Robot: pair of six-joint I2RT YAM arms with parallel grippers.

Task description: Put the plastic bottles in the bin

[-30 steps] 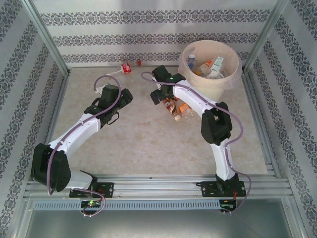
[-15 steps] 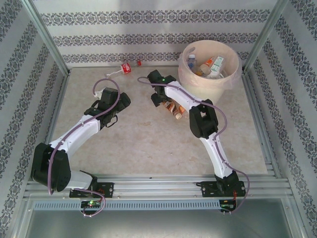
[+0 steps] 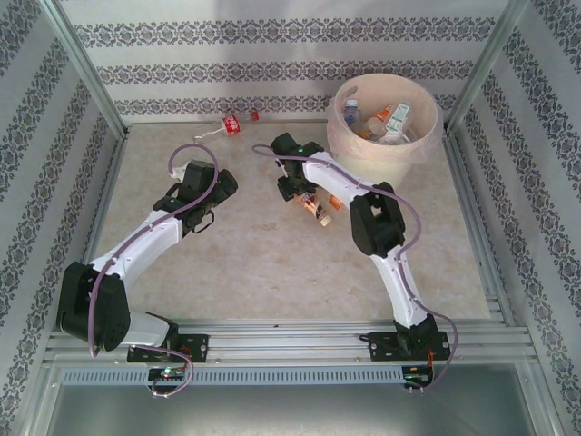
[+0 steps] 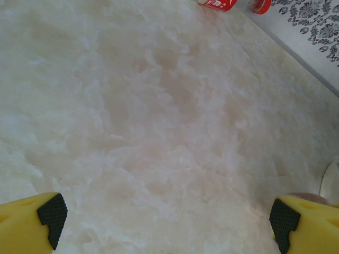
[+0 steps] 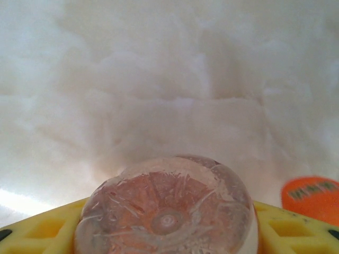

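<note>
Seen end-on in the right wrist view, the base of a clear plastic bottle with reddish contents fills the gap between my right gripper's yellow fingers, which press on it from both sides. From above, that gripper is low over two bottles lying on the table left of the bin. An orange-labelled bottle lies just to the right. The bin holds several bottles. A red-labelled bottle lies by the back wall. My left gripper hovers open over bare table, its fingertips wide apart.
Patterned walls and metal frame posts close in the table on three sides. The marbled tabletop stretches between the arms and the near rail. The red-labelled bottle lies far ahead of the left gripper, near the wall.
My right gripper has dropped onto the bottles left of the bin and its jaws have closed around one. The right elbow swung left. The left arm stayed still.
</note>
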